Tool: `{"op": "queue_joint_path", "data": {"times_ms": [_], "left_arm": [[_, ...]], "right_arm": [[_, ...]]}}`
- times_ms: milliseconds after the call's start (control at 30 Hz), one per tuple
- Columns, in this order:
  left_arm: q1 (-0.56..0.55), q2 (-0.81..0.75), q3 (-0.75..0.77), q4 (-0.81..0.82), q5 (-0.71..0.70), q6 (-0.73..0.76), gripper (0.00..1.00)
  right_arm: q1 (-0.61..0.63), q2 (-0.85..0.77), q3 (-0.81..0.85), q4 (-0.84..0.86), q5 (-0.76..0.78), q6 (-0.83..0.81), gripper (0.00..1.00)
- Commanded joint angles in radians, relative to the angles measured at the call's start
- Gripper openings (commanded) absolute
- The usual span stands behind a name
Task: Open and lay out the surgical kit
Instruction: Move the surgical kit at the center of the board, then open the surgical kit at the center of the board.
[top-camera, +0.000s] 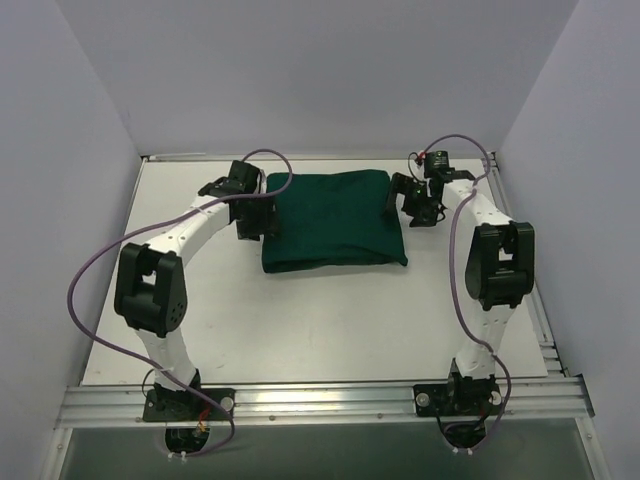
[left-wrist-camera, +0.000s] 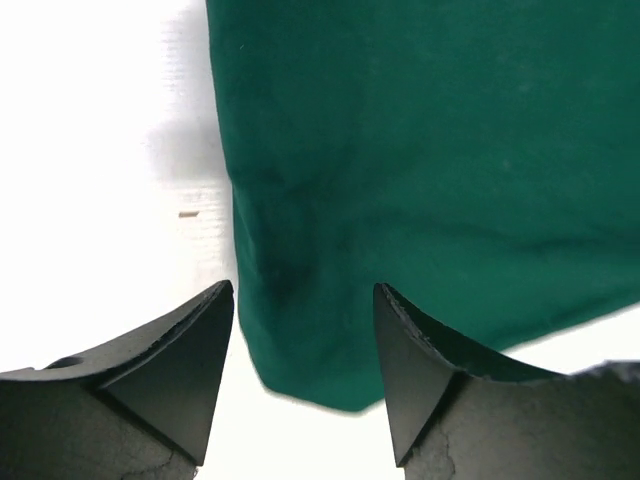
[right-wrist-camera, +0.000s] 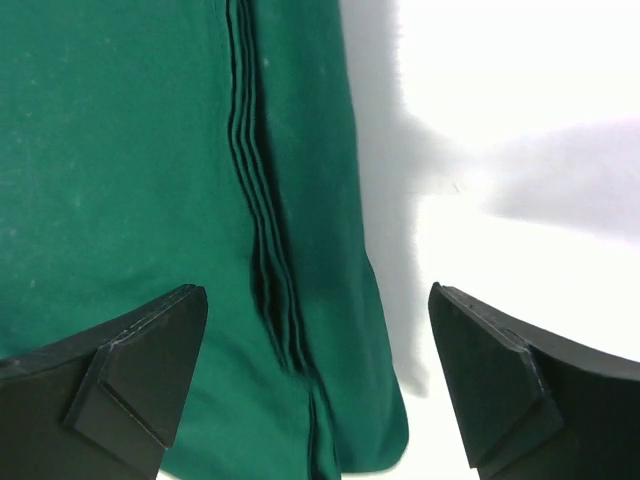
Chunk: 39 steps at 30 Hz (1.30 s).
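Tools (left-wrist-camera: 303, 287) (right-wrist-camera: 318, 289) (both open) astride green wrap (left-wrist-camera: 430, 150)

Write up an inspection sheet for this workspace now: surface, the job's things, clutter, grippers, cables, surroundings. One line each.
Surface: white table, bare around the bundle.
Job's things: green cloth bundle lies folded shut at the far middle of the table; stacked fold edges show along its right side. No tray or instruments visible.
Clutter: nothing seen.
Grippers: left gripper open, fingers either side of the bundle's left corner; right gripper open wide over the bundle's right edge.
Cables: purple cables loop along both arms; the left one arcs near the bundle's far left corner.
Surroundings: pale walls on three sides; metal rail at the near edge.
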Motion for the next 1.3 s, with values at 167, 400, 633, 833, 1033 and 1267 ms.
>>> {"op": "queue_joint_path", "data": {"times_ms": [167, 400, 633, 833, 1033, 1267], "left_arm": [[-0.015, -0.197, 0.032, -0.039, -0.041, 0.067, 0.67], [-0.130, -0.204, 0.057, 0.003, 0.014, 0.110, 0.59], [-0.237, -0.198, 0.086, 0.061, 0.074, 0.142, 0.53], [-0.283, -0.197, 0.135, 0.064, 0.068, 0.176, 0.54], [-0.311, -0.191, 0.150, 0.069, 0.073, 0.187, 0.54], [-0.339, -0.181, 0.166, 0.069, 0.062, 0.205, 0.57]], "right_arm": [[-0.112, -0.312, -0.284, 0.020, -0.231, 0.165, 1.00], [-0.103, -0.435, -0.408, 0.055, -0.228, 0.155, 0.77], [-0.091, -0.418, -0.481, 0.115, -0.255, 0.183, 0.64], [-0.086, -0.398, -0.514, 0.162, -0.263, 0.197, 0.62], [-0.043, -0.361, -0.507, 0.201, -0.277, 0.226, 0.56], [-0.022, -0.344, -0.511, 0.210, -0.281, 0.230, 0.44]]}}
